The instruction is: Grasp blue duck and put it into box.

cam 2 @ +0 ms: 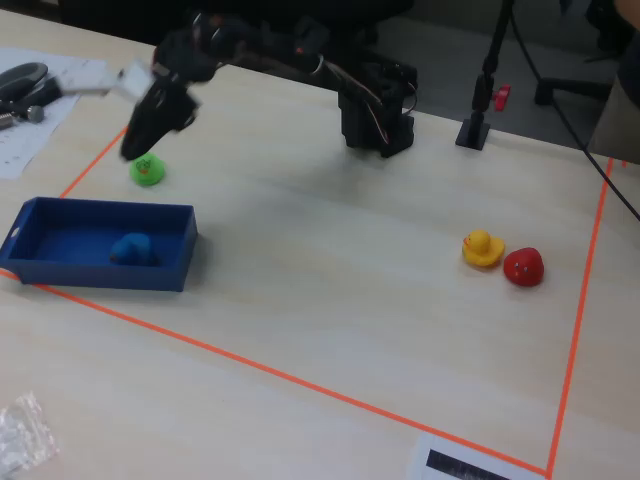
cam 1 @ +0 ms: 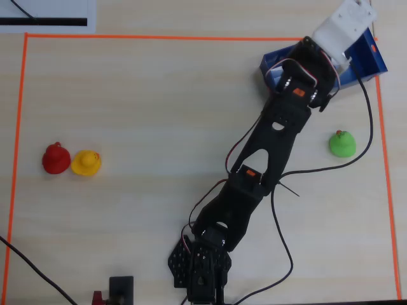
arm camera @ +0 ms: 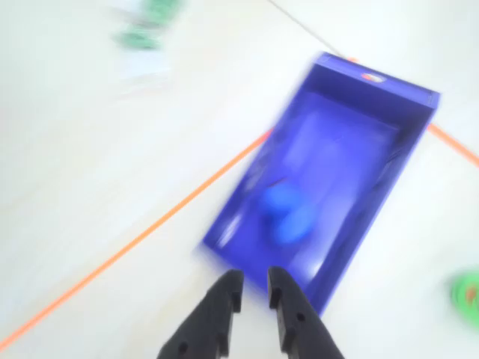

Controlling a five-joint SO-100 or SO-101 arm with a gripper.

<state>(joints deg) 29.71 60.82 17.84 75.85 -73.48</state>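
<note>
The blue duck (arm camera: 288, 213) lies inside the dark-blue box (arm camera: 374, 75), blurred in the wrist view. In the fixed view the duck (cam 2: 132, 248) rests on the floor of the box (cam 2: 100, 272) toward its right end. My gripper (arm camera: 254, 278) is empty, its jaws a narrow gap apart, above the box's near end. In the fixed view the gripper (cam 2: 135, 140) hangs in the air behind the box, above the green duck. In the overhead view the arm and its white wrist mount (cam 1: 343, 28) cover most of the box (cam 1: 372, 60), and the blue duck is hidden.
A green duck (cam 1: 342, 143) sits beside the box; it also shows in the fixed view (cam 2: 147, 170) and the wrist view (arm camera: 468, 292). A red duck (cam 1: 56, 159) and a yellow duck (cam 1: 86, 162) stand together far off. Orange tape (cam 1: 191, 37) borders the work area.
</note>
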